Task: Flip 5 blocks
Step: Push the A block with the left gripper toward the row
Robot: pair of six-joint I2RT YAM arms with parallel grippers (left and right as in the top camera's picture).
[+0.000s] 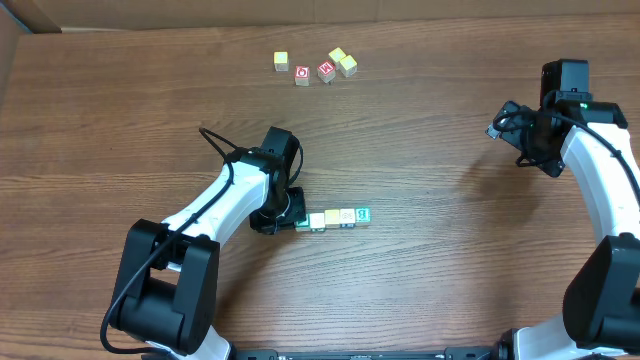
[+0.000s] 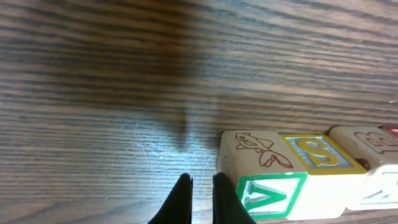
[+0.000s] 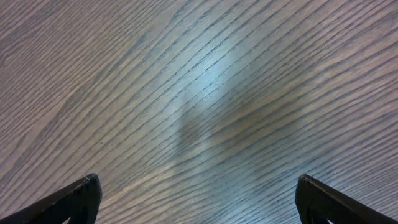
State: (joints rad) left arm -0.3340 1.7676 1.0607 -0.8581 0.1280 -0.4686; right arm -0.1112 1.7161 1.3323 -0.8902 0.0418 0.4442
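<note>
Several small blocks lie in a tight row just right of my left gripper. In the left wrist view the nearest block has a brown animal drawing on top and a green-framed V on its side. A yellow-framed S block and a B block follow it. My left gripper is shut with nothing between its fingers, and its right finger is close against the V block's left edge. My right gripper hangs open over bare wood, far right.
A loose cluster of cubes sits at the back of the table: a yellow one, two red-faced ones and two more yellow ones. A cardboard edge shows at the far left corner.
</note>
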